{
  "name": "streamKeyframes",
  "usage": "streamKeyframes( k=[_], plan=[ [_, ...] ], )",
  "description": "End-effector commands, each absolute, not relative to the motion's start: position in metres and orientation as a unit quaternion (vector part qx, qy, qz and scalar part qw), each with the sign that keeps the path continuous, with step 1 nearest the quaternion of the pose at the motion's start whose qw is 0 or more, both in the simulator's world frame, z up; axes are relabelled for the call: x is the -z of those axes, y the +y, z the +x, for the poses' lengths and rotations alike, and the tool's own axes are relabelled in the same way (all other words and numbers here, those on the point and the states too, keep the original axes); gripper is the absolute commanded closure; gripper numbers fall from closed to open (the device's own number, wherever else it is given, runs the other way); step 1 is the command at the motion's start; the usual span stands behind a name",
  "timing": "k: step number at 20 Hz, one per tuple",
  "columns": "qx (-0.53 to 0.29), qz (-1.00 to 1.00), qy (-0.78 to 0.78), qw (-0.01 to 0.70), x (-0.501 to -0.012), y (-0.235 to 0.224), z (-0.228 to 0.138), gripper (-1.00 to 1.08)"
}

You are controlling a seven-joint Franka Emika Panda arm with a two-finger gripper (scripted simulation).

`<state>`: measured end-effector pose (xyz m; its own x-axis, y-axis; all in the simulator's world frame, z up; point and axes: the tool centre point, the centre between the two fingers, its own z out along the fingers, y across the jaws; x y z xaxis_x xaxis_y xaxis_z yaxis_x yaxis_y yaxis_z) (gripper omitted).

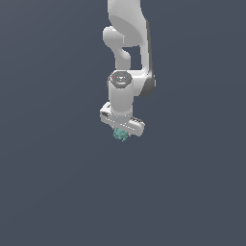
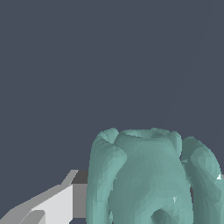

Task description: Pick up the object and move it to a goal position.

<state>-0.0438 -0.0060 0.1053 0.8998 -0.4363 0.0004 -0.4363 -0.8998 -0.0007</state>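
Observation:
The object [image 1: 119, 134] is a small teal-green, lumpy, knobbly thing. In the exterior view it sits right under my white gripper [image 1: 120, 131], partly hidden by the hand. In the wrist view the object [image 2: 148, 179] fills the near part of the picture, with one grey-white finger [image 2: 57, 201] pressed against its side; the other finger is hidden behind it. The gripper looks shut on the object. The white arm [image 1: 126, 57] comes down from above.
A plain dark grey-blue surface [image 1: 57, 182] fills the rest of both views. No other objects, edges or goal marker show.

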Motion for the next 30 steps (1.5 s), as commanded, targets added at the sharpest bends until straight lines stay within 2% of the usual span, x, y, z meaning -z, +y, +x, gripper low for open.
streamKeyframes(
  k=[1,16,30],
  plan=[
    [0.0,-0.975,0.224,0.0,-0.126,-0.011,-0.034,1.08],
    [0.0,-0.975,0.224,0.0,-0.254,-0.045,0.032,1.08],
    [0.0,-0.975,0.224,0.0,-0.33,-0.064,0.075,1.08]
  ],
)
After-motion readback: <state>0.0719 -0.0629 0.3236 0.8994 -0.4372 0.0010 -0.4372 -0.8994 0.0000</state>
